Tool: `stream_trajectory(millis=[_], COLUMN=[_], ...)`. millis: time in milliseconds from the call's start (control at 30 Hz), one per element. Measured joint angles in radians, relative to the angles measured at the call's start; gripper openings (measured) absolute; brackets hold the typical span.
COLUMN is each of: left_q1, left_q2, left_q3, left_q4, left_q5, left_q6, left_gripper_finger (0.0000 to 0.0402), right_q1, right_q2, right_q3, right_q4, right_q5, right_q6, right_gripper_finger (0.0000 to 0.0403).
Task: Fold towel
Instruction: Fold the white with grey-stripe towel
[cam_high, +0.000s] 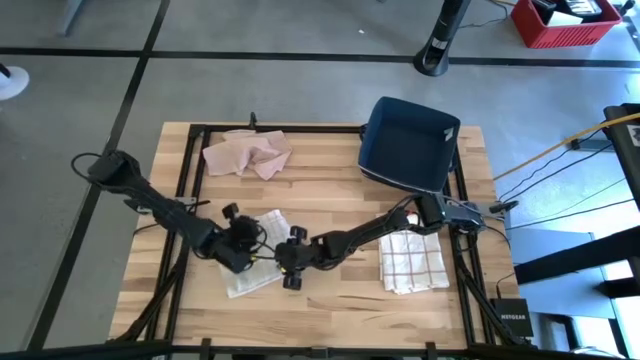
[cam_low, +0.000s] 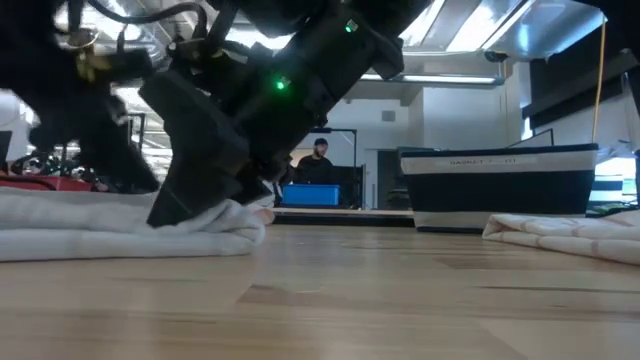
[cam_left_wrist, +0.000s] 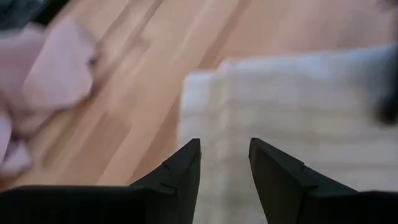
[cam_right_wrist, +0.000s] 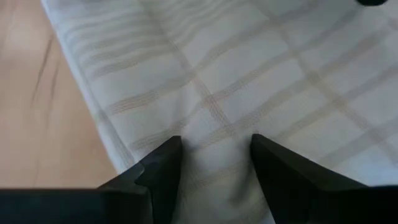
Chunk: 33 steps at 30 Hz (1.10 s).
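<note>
A white towel with faint beige checks (cam_high: 267, 226) lies on the table's middle, doubled over in the low view (cam_low: 120, 232), its rounded fold toward the right. My left gripper (cam_high: 243, 252) is over the towel's left part and my right gripper (cam_high: 287, 262) is at its right edge. Both are open, with a moderate gap. In the left wrist view the left gripper (cam_left_wrist: 225, 146) points over the towel (cam_left_wrist: 298, 106) near one edge. In the right wrist view the right gripper (cam_right_wrist: 216, 142) is low over the checked cloth (cam_right_wrist: 249, 68). My left gripper is open just over the towel; whether its fingertips (cam_left_wrist: 189, 155) touch the cloth I cannot tell. My right gripper comes slanting down from the table's right with cloth showing between its fingers (cam_right_wrist: 165, 158). A dark finger (cam_low: 190, 195) meets the towel's top layer in the low view; I cannot tell whether it holds anything.
A crumpled pink cloth (cam_high: 248, 153) lies near the far edge, left of a dark blue bin (cam_high: 410, 143) at the far right corner. A folded red-checked towel (cam_high: 412, 260) lies to the right. Bare wood (cam_high: 330, 305) runs along the near edge.
</note>
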Motion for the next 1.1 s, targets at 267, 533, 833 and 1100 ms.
stream_trajectory(millis=[267, 533, 833, 1100], left_q1=[0.109, 0.102, 0.032, 0.027], left_q2=[0.022, -0.065, -0.149, -0.149], left_q3=[-0.100, 0.026, 0.078, 0.078], left_q4=[-0.052, -0.093, -0.115, -0.139], left_q5=[0.142, 0.252, 0.250, 0.248], left_q6=[-0.200, -0.047, 0.011, 0.004], left_gripper_finger=[0.0130, 0.0130, 0.0130, 0.0130], right_q1=[0.000, 0.000, 0.000, -0.002], right_q2=[-0.001, -0.080, -0.166, -0.136], right_q3=[0.002, -0.003, -0.004, -0.005], right_q4=[-0.028, -0.153, -0.606, -0.187], right_q5=[-0.020, -0.033, -0.031, 0.053], right_q6=[-0.016, -0.004, -0.145, 0.094], right_gripper_finger=[0.0198, 0.0198, 0.0198, 0.0198])
